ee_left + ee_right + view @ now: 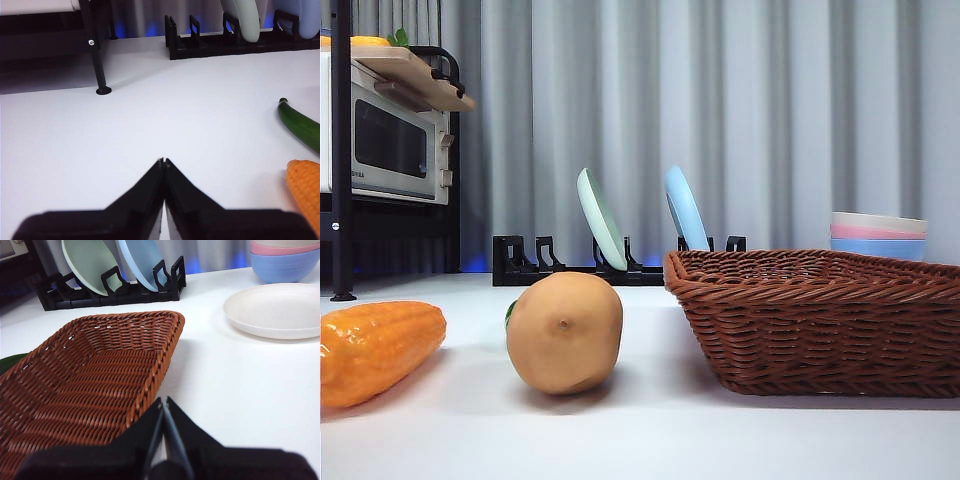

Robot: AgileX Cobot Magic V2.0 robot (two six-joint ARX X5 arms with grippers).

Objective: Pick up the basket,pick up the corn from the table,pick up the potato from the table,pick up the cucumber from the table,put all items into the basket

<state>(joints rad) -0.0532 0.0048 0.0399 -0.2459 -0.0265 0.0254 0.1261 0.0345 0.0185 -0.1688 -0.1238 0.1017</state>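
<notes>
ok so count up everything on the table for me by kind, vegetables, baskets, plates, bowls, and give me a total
Vegetables: 3, the corn, the potato and the cucumber
Baskets: 1, the basket
Plates: 3, the green plate and the blue plate upright in the rack, the white plate lying flat
Bowls: 3, the white bowl and the pink bowl stacked on the blue bowl
Total: 10

The left matte black two-fingered claw (163, 161) shows flat, wedge-shaped plastic fingers tapering from a broad dark base to narrow tips. The right matte black two-fingered claw (165, 400) has the same angular build, its smooth fingers catching faint grey sheen along the inner edges.
</notes>
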